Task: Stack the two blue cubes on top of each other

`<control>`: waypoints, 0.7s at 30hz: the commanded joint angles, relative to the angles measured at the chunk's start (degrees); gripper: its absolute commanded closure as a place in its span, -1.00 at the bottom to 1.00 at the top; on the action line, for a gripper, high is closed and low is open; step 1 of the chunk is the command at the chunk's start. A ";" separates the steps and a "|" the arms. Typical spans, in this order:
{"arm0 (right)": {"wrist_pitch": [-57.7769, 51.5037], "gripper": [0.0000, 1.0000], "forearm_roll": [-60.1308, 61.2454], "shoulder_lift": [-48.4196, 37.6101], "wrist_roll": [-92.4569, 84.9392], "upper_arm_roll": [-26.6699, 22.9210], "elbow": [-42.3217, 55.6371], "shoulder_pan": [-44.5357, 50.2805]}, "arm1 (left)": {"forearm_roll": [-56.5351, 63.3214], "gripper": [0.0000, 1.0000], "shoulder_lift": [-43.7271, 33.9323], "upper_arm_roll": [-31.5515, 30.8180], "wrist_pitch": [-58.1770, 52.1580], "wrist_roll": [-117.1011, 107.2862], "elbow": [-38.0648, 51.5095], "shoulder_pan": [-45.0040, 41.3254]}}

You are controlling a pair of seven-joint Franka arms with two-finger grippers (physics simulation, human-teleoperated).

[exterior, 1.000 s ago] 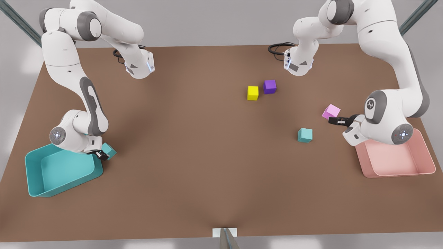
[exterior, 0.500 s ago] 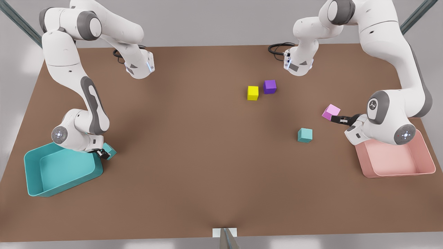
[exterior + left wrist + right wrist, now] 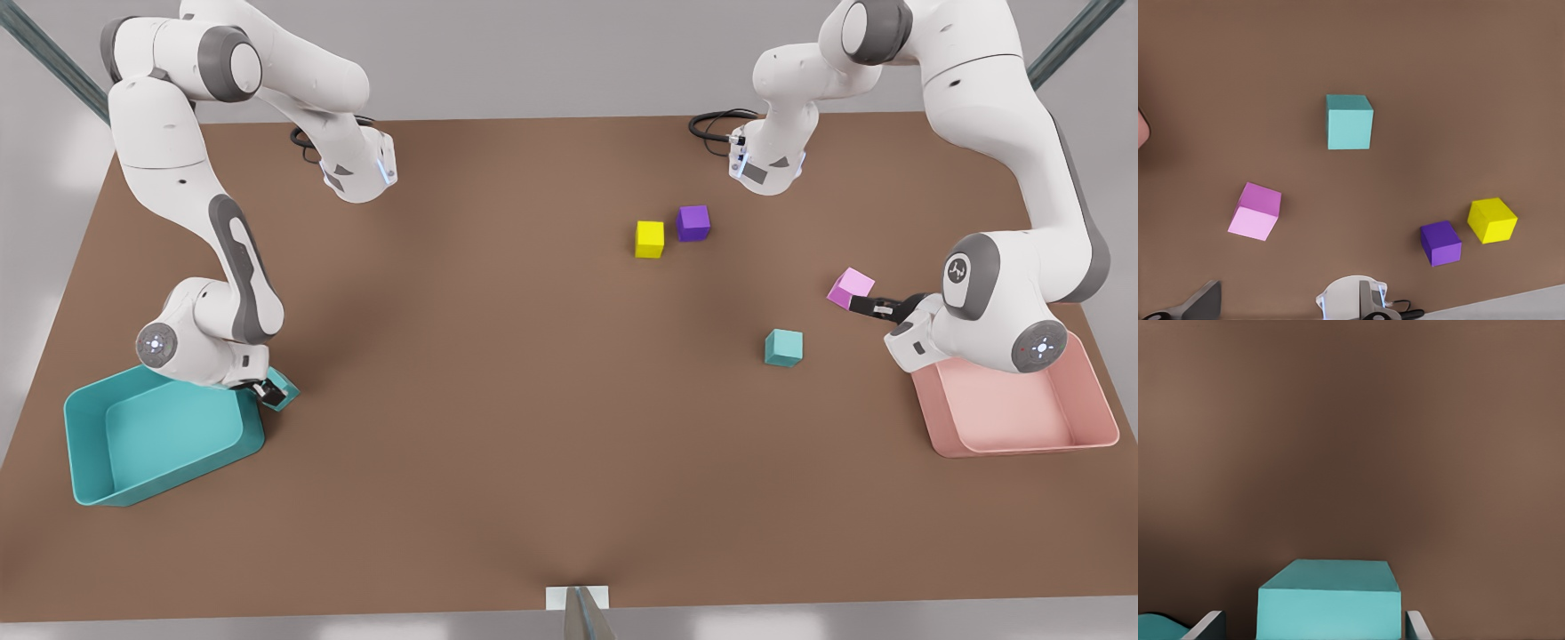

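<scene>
— How do the cubes look?
— Both are matte light turquoise with clean edges. The first blue cube (image 3: 284,388) is on the table at the front view's left, turned cornerwise, just beside the teal bin (image 3: 98,484)'s near corner.
— Held?
— It sits within the right gripper (image 3: 264,392); in the right wrist view it shows square-on, top face visible (image 3: 1328,607). I cannot tell whether the claw is clamped on it.
— And the other one?
— The second blue cube (image 3: 783,347) stands flat and alone toward the front view's right, not stacked, with bare brown table (image 3: 533,400) on every side.
— What is nearest it?
— The pink cube (image 3: 851,288), near. The left gripper (image 3: 861,307) is just beside that one; its opening I cannot tell. The pink bin (image 3: 1102,440) lies under that arm.
— Anything else?
— The yellow cube (image 3: 649,239) and purple cube (image 3: 693,222), just beside each other, sit farther back. The wide middle of the table between the two blue cubes is open.
</scene>
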 commanded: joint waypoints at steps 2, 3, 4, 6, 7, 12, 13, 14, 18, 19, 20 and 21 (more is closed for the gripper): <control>0.91 -0.99 -0.12 0.29 0.83 0.00 -0.16 -0.05 | 0.02 -1.00 0.33 0.00 -0.10 1.44 -0.06 0.09; 1.61 -0.99 -0.03 0.55 0.83 0.00 -0.25 -0.13 | 0.02 -1.00 0.33 0.00 -0.28 1.44 -0.06 0.09; 2.05 -0.99 -0.03 0.82 0.83 0.00 -0.25 -0.13 | 0.02 -1.00 0.42 0.00 -0.28 1.44 -0.06 0.18; 2.84 -0.99 -0.03 1.34 0.91 0.00 -0.52 -0.05 | -0.07 -1.00 0.42 0.00 -0.80 1.44 -0.14 0.53; 3.19 -0.99 -0.03 1.52 1.00 0.00 -0.52 -0.05 | -0.07 -1.00 0.33 0.00 -0.89 1.44 -0.14 0.53; 4.77 -0.95 -0.12 2.84 1.00 0.00 -0.43 -0.14 | -0.33 -1.00 -0.46 0.00 -4.14 4.96 0.91 4.40; 5.04 -0.77 -0.12 3.19 1.00 0.00 -0.43 -0.14 | -0.33 -1.00 -0.72 -0.97 -4.32 4.79 2.05 4.22; 5.21 -0.58 -0.12 3.28 1.00 0.00 -0.43 -0.14 | -2.52 -1.00 -2.74 -2.81 -8.53 4.70 2.14 4.48; 4.34 -0.10 -0.12 2.93 2.58 0.09 -0.25 0.13 | -0.86 -1.00 -3.80 -3.17 -7.84 4.26 3.72 7.03; 3.28 -0.10 -0.12 2.66 3.02 0.35 -0.08 0.22 | -0.59 -1.00 -3.80 -3.34 -7.84 2.85 4.78 6.94; 2.32 -0.10 -0.12 2.40 3.20 0.53 0.10 0.22 | -0.86 -1.00 -4.06 -3.52 -7.84 2.76 4.87 6.42; 1.00 -0.10 -0.12 1.79 4.69 0.62 0.19 0.65 | -0.77 -1.00 -3.98 -5.10 -6.79 2.76 4.78 6.15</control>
